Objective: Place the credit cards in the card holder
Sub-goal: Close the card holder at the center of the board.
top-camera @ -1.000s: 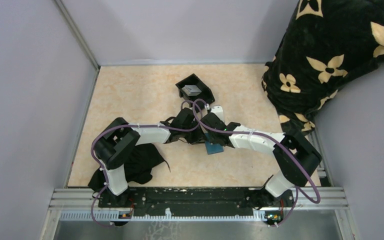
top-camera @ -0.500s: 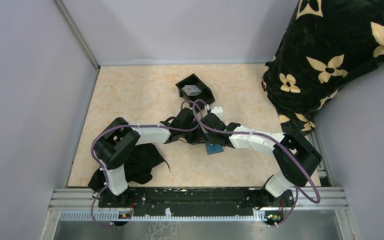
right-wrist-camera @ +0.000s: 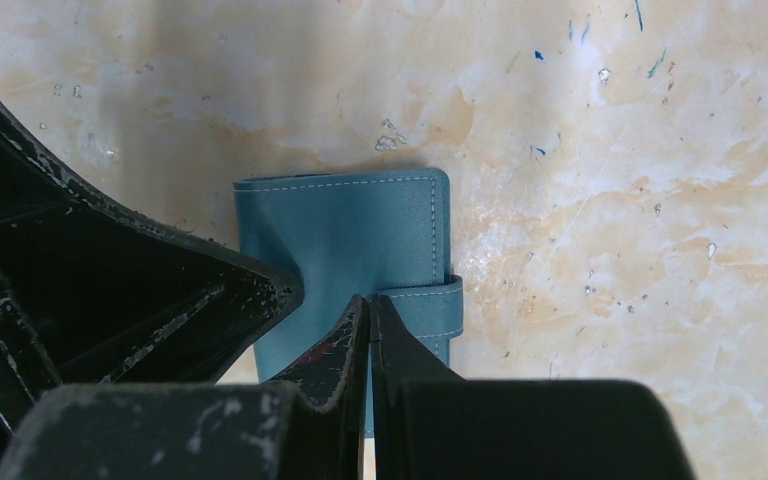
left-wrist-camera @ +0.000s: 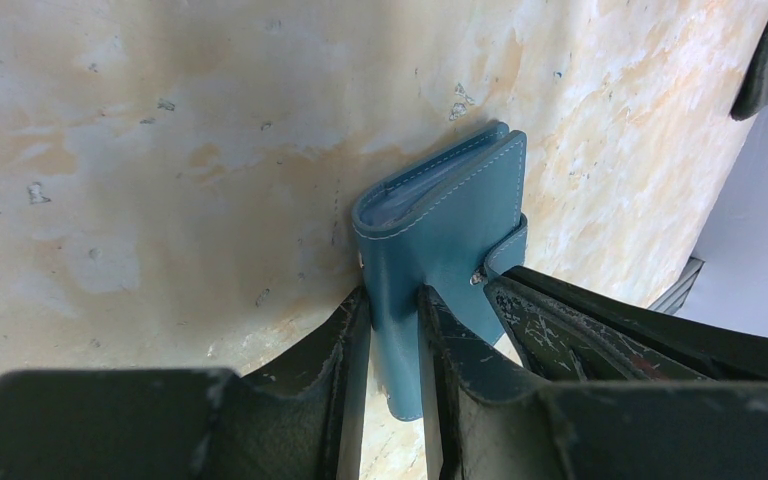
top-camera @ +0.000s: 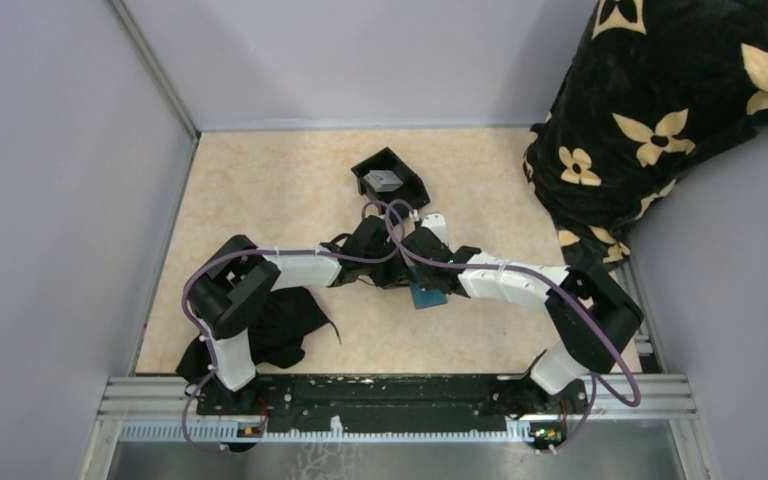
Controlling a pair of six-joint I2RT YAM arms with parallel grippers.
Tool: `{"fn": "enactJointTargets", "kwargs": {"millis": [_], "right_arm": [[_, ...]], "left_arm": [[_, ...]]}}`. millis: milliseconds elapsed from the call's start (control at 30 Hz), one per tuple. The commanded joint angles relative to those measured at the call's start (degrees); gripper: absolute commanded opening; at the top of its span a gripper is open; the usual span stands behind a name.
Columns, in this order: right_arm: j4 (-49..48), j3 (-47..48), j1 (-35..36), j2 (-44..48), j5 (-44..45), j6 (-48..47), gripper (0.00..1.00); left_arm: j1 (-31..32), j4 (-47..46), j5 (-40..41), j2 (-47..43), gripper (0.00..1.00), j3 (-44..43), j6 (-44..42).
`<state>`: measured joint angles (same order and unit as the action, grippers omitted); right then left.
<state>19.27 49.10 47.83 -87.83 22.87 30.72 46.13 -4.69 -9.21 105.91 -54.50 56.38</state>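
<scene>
Unmoved since a second ago. Open table (top-camera: 260,200) leftward; black tray (top-camera: 365,170) with grey card (top-camera: 385,181) well behind. Seen best from wrists: teal wallet (left-wrist-camera: 440,230) mid-table, clamped in left gripper (left-wrist-camera: 392,330); right gripper (right-wrist-camera: 370,320) pressed together at its strap.

Almost nothing differs over the last second. At the centre of the top view, the purple cable (top-camera: 392,207) looping over the two wrists looks very slightly flatter. No other shift is visible.
</scene>
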Motion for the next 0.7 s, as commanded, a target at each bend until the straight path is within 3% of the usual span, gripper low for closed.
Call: {"fn": "enactJointTargets", "kwargs": {"millis": [0, 667], "right_arm": [[-1.1, -0.9, 0.7, 0.1, -0.3, 0.9, 0.00], [-1.4, -0.3, 1.6, -0.5, -0.3, 1.4, 0.00]], "left_arm": [[0.8, 8.9, 3.3, 4.0, 0.31, 1.9, -1.4], [1.2, 8.9, 3.2, 4.2, 0.30, 1.4, -1.2]]}}
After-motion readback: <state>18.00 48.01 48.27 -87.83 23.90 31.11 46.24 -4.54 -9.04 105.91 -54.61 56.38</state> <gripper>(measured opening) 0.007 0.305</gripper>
